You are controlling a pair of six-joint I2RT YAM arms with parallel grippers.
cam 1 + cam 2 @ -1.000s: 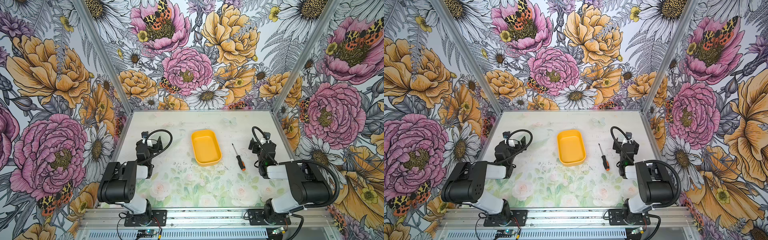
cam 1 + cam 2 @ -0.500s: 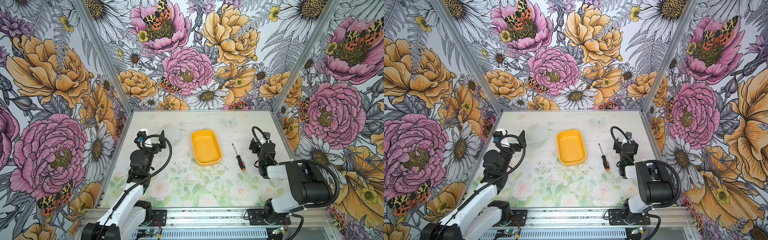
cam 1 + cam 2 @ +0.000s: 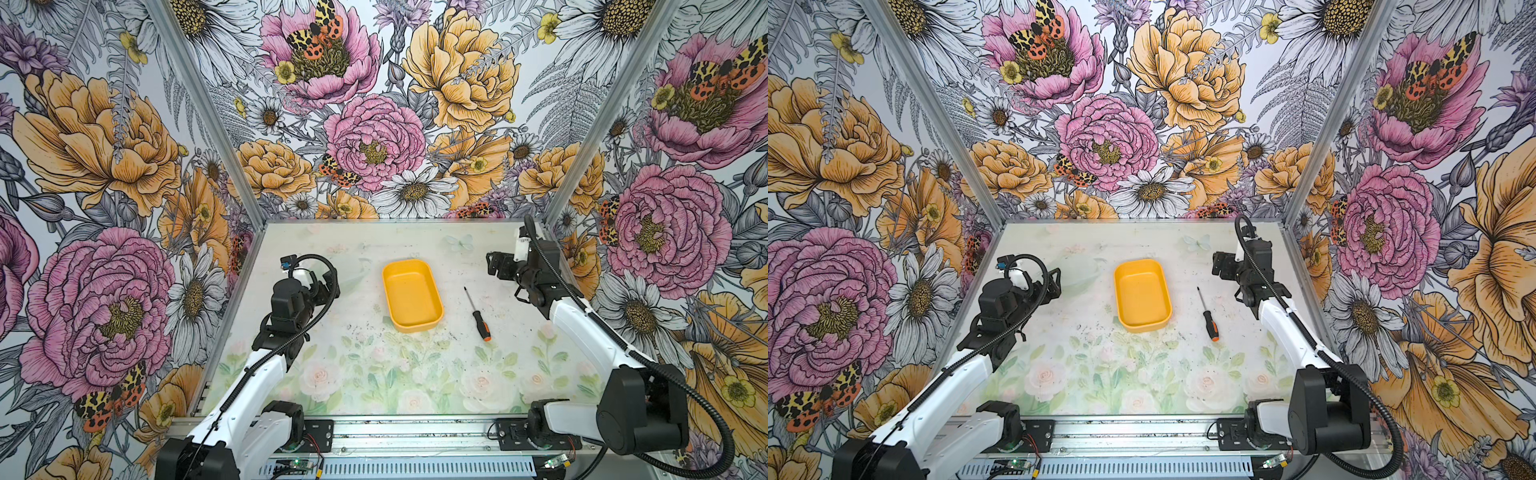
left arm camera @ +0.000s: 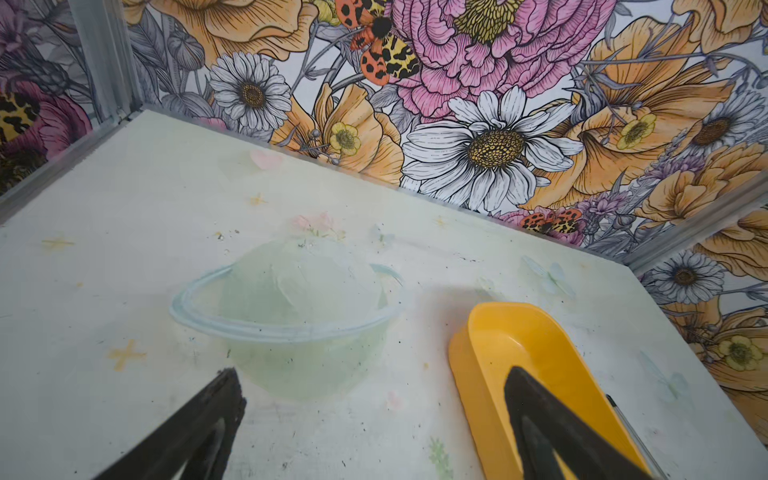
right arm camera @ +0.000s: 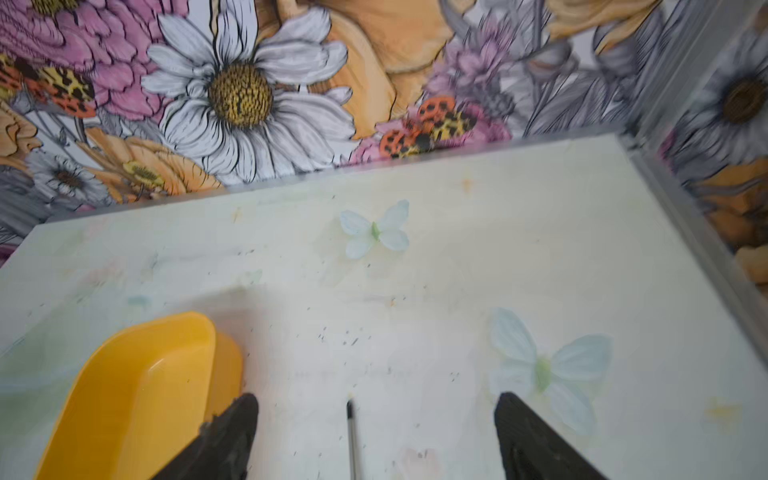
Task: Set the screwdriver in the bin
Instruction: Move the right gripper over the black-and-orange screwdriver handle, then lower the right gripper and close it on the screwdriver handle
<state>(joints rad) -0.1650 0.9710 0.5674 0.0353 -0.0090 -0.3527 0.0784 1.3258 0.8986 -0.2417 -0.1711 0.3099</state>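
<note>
– Two pincers are showing. The left gripper is hanging over the left side of the table. Its fingers are standing wide apart and holding nothing.
– What is sitting next to it?
– One yellow bin is sitting in the middle of the table, and nothing is lying in it. In the left wrist view, one black finger is covering part of the bin.
– And the screwdriver?
– One screwdriver is lying flat on the table, just right of the bin and not touching it. Its thin tip is pointing to the back wall. In the left wrist view, only a thin bit of the screwdriver is peeking out behind the bin.
– Is the right wrist view showing all of it?
– No. Only the thin shaft of the screwdriver is showing there, and the edge is cutting off the handle. That view is looking blurry, and the edge is cutting off the bin too.
– And on the right?
– The right gripper is hanging near the back, close to the thin tip. Its fingers are standing apart and touching nothing.
</note>
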